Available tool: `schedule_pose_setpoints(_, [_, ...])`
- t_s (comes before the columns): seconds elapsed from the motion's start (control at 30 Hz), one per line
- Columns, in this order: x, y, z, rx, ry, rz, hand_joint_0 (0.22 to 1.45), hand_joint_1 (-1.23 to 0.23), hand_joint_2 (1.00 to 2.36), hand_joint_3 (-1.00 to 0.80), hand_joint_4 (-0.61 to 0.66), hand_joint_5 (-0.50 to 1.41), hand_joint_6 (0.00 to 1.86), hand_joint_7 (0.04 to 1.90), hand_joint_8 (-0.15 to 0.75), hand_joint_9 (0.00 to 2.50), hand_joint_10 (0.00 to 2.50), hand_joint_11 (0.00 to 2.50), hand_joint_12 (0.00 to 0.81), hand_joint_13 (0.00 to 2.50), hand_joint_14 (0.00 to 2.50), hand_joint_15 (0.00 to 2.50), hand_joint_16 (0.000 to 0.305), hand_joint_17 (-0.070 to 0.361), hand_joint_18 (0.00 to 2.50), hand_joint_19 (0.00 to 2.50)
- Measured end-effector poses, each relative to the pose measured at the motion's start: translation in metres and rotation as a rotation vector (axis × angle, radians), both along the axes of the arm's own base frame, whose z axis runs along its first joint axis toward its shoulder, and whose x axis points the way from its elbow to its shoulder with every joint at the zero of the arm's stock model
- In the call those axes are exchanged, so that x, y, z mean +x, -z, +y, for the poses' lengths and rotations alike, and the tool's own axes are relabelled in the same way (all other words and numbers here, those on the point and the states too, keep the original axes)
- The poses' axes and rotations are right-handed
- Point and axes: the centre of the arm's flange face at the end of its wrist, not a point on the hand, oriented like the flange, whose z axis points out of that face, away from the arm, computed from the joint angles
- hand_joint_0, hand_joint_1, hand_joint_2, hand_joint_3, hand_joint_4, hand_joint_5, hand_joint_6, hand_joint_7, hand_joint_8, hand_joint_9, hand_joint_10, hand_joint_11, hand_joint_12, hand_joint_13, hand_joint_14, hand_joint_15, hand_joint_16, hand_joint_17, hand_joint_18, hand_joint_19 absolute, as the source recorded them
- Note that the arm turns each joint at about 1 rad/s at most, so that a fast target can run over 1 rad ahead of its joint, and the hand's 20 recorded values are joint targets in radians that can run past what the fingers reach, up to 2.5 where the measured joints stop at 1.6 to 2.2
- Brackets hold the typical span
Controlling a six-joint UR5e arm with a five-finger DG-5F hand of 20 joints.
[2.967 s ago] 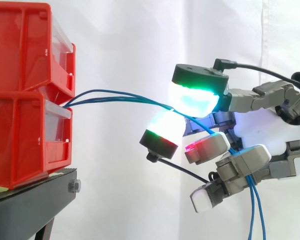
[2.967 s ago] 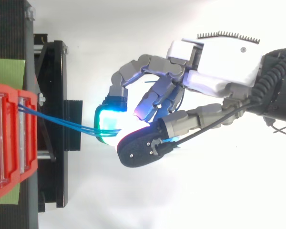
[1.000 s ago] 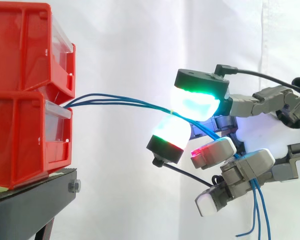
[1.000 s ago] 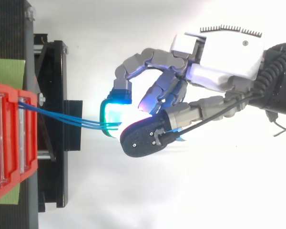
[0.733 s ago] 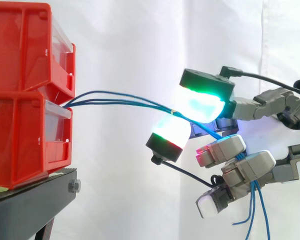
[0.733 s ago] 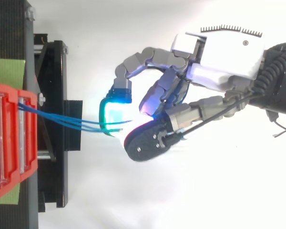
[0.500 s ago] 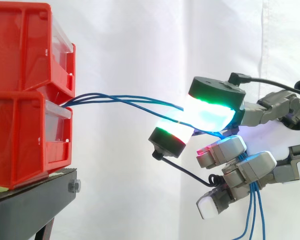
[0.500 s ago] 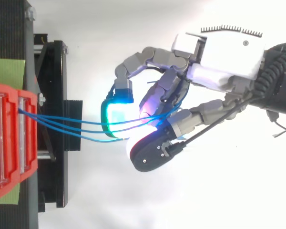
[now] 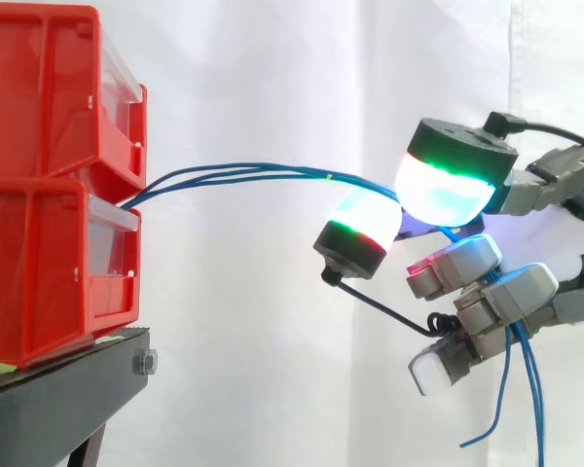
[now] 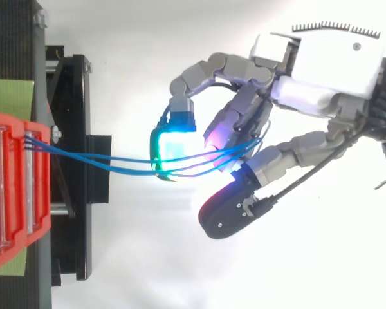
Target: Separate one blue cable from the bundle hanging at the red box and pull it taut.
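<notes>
Hand [image 10: 321, 77] grips blue cables [image 9: 253, 171] stretching horizontally from red bins [image 9: 39, 243].

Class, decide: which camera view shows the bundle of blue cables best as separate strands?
The top view: there the blue cables fan apart between the red bins and the hand. The side view shows them nearly overlapping up to the hand, then their ends hanging below it.

White curtain [image 9: 273, 321] hangs as bkgd w/ vertical folds; black stand [image 9: 58, 399] lower left.
</notes>
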Motion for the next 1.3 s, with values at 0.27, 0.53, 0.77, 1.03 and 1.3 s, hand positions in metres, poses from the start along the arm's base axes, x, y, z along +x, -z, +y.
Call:
schedule_pose_setpoints(0.27, [-0.007, -0.011, -0.004, -0.003, 0.005, 0.013, 0.49, -0.78, 1.00, -0.50, -0.07, -0.17, 0.89, 1.02, 0.250, 1.20, 0.01, 1.54, 0.332, 1.39, 0.01, 1.42, 0.053, 0.118, 0.63, 0.58])
schedule_pose_setpoints(0.53, [-0.009, -0.015, -0.005, -0.005, 0.009, 0.021, 0.53, -0.67, 1.00, -0.50, -0.07, -0.18, 0.87, 0.99, 0.226, 1.19, 0.01, 1.51, 0.311, 1.37, 0.01, 1.44, 0.050, 0.113, 0.61, 0.60])
schedule_pose_setpoints(0.77, [-0.010, -0.016, -0.005, -0.006, 0.009, 0.021, 0.62, -0.70, 1.01, -0.44, -0.10, -0.18, 0.86, 1.10, 0.217, 1.19, 0.01, 1.54, 0.293, 1.36, 0.01, 1.45, 0.048, 0.107, 0.59, 0.60])
schedule_pose_setpoints(1.03, [-0.010, -0.016, -0.006, -0.008, 0.014, 0.021, 0.73, -0.88, 1.00, -0.50, -0.08, -0.20, 0.91, 1.00, 0.205, 1.08, 0.01, 1.54, 0.297, 1.27, 0.02, 1.37, 0.048, 0.108, 0.56, 0.53])
schedule_pose_setpoints(1.3, [-0.010, -0.016, -0.007, -0.010, 0.022, 0.021, 0.72, -0.93, 1.00, -0.50, -0.05, -0.19, 0.89, 1.00, 0.204, 1.05, 0.01, 1.49, 0.315, 1.19, 0.02, 1.31, 0.048, 0.108, 0.54, 0.48])
